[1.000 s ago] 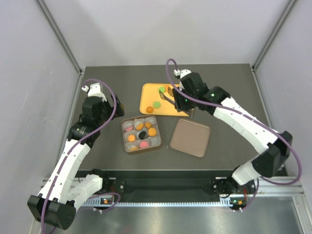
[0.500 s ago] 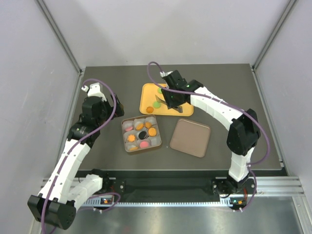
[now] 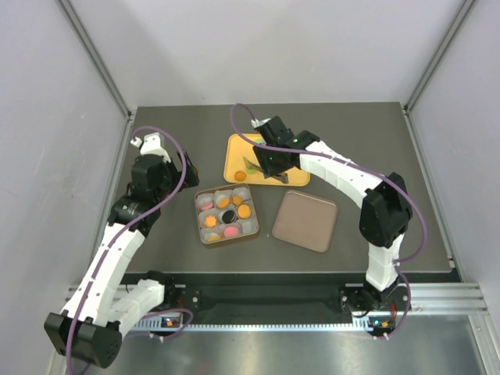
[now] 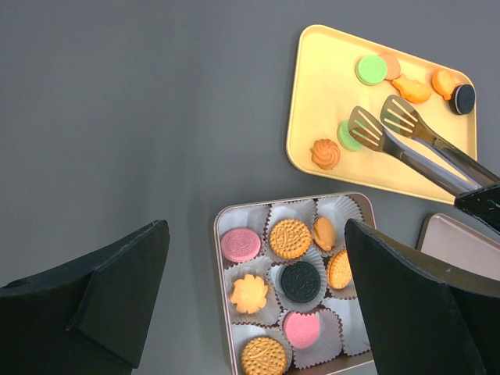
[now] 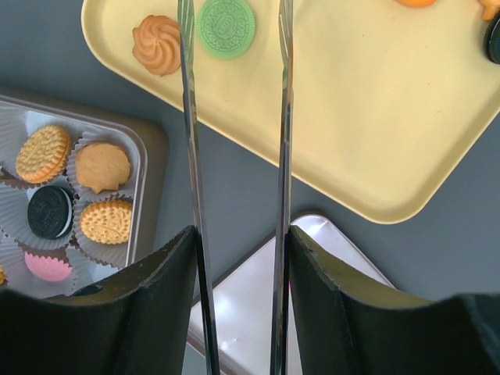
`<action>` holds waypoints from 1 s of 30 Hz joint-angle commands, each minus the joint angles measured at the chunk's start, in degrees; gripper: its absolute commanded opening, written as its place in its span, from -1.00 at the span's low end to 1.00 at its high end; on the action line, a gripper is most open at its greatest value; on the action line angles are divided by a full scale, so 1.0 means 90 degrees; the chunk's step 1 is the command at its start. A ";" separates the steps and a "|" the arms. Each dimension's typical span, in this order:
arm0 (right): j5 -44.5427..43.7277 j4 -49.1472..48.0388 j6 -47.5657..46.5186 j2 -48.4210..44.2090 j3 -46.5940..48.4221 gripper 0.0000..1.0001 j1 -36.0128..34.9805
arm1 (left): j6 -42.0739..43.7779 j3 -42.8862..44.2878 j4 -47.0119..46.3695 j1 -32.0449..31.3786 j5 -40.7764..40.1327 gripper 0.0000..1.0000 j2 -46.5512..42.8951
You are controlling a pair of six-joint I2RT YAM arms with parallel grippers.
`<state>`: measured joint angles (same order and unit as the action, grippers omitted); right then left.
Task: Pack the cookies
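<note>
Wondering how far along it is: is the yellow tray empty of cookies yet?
No, the left wrist view shows several cookies lying on the yellow tray, among them a green one and a black one.

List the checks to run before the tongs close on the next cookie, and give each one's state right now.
1. Right gripper holds tongs: ok.
2. Tongs open: ok, tips apart.
3. The green cookie at the tips is centred between the blades: not ok, it sits close to one blade.
4. Tips down at tray level: cannot tell.
5. Free cup in box: ok, one corner cup looks empty.
6. Left gripper out of the way: ok. It is open, empty and left of the box in the top view.
</note>
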<state>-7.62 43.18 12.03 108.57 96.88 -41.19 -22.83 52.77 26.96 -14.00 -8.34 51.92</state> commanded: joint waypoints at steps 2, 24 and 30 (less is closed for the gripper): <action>-0.0052 -0.0247 -0.0018 -0.0033 0.0368 -0.03 -0.0091 | -0.0051 -0.0063 -0.0330 0.0032 0.0009 0.98 -0.0017; -0.0247 -0.0140 -0.0067 0.0358 0.0437 -0.03 -0.0228 | -0.0051 -0.0063 -0.0320 0.0032 0.0009 0.98 0.0022; -0.0277 -0.0110 -0.0077 0.0436 0.0466 -0.10 -0.0238 | -0.0051 -0.0063 -0.0320 0.0032 0.0009 0.98 0.0012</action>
<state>-9.19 42.87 11.97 112.16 97.71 -42.61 -22.83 52.77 26.98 -14.00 -8.34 51.94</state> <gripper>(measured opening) 0.463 0.991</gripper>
